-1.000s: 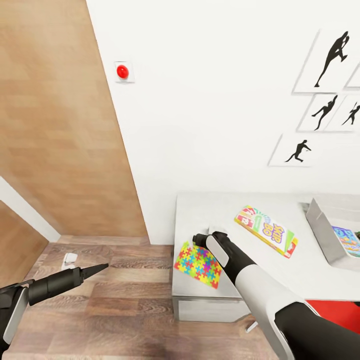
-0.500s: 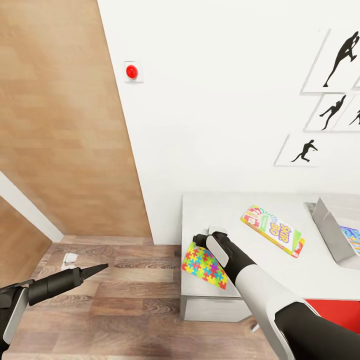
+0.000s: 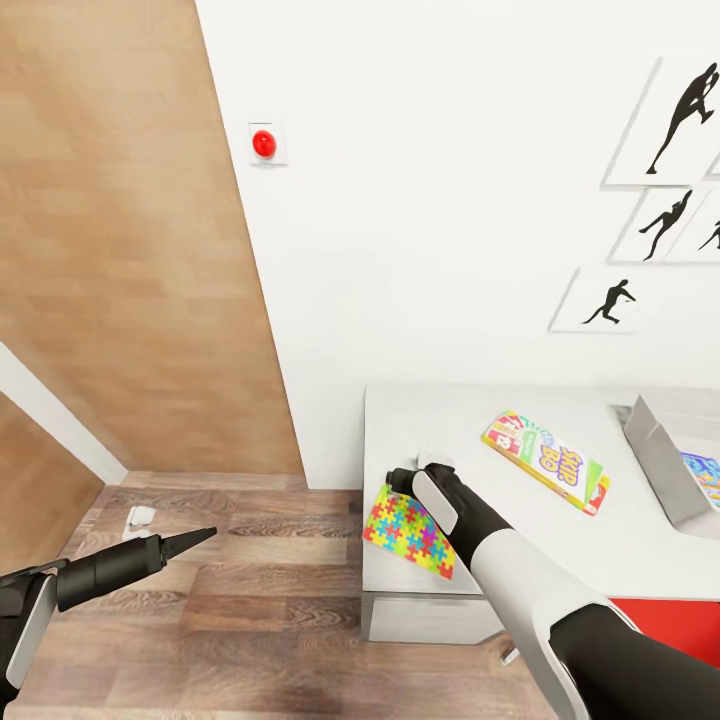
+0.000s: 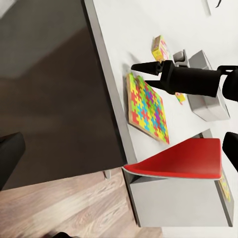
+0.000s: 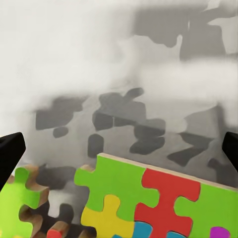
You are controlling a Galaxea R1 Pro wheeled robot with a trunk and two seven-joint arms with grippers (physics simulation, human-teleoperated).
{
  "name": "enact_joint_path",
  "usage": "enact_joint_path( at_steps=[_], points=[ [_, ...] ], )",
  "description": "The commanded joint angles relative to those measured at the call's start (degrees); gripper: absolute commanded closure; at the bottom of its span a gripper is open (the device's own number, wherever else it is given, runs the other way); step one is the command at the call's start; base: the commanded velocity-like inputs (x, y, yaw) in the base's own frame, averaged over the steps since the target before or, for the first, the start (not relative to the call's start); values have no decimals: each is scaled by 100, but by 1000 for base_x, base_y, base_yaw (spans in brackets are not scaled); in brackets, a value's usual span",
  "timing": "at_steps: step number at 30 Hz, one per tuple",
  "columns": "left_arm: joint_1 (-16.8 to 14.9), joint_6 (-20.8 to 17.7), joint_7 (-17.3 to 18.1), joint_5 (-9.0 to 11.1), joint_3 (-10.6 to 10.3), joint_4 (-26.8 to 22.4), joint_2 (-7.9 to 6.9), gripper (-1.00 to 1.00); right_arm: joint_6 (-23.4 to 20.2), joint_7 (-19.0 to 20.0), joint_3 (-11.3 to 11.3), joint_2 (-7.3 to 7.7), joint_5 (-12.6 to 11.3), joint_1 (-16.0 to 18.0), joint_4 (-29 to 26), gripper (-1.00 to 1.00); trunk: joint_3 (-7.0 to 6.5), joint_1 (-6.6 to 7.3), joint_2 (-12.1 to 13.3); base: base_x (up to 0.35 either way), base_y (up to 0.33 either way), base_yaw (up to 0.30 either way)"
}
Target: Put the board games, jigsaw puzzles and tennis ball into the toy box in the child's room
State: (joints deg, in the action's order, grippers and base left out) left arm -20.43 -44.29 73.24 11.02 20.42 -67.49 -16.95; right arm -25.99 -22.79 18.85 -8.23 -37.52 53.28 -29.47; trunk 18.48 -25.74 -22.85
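Jigsaw puzzle [image 3: 408,530] lies at the near left corner of the table [image 3: 450,425], just inside its near edge, placed as half a second ago. The right gripper [image 3: 412,474] stays at the puzzle's far edge; its fingers are open. SKIP BO box [image 3: 546,461] lies farther right, apart from the toy box [image 3: 660,455]. Over open floor on the left, the left gripper [image 3: 185,540] is open, holding nothing.

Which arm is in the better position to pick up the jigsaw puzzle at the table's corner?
The right. Its end effector is at the jigsaw puzzle on the table, while the left end effector hangs over the floor, away from it.
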Motion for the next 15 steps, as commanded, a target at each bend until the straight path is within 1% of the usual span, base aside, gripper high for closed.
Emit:
enact_joint_path(
  at_steps=[1,11,15],
  points=[
    [-5,-55,12,14,0,-1,-1,-100,6,-50,31,5,-159,-1,-7,-100,12,-5,-7,0,0,0],
    [-5,-58,10,14,-2,0,-1,-100,6,-50,31,5,-159,-2,-6,-100,12,-5,-7,-34,32,0],
    [-5,-55,12,14,-2,-1,-1,-100,6,-50,31,5,-159,-2,-6,-100,12,-5,-7,-95,62,0]
  ],
)
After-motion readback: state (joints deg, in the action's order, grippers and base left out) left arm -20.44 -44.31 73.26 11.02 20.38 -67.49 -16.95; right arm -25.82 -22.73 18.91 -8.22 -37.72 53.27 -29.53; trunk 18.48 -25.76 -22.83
